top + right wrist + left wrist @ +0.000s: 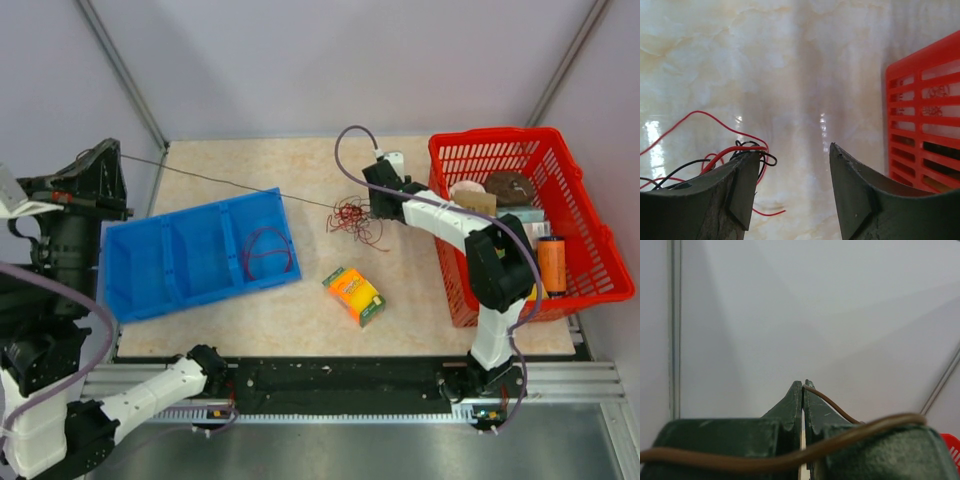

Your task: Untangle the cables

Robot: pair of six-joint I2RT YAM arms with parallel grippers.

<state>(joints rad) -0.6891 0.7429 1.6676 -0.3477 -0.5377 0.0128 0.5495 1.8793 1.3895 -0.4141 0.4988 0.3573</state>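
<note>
A knotted clump of thin red and black cables (pixel 350 216) lies on the table at mid-back. One thin dark cable (pixel 220 182) runs taut from it to my left gripper (pixel 108 152), which is raised at the far left. In the left wrist view that gripper (pixel 803 386) is shut on this brownish cable (pixel 835 405). My right gripper (pixel 372 195) sits just right of the clump. In the right wrist view it (pixel 795 150) is open and empty, with the clump (pixel 747 150) beside its left finger. A separate red cable coil (pixel 266 252) lies in the blue tray (pixel 150 262).
A red basket (pixel 585 215) with several items stands at the right, close to the right arm; it also shows in the right wrist view (pixel 925 115). An orange and yellow box (pixel 354 295) lies on the table in front of the clump.
</note>
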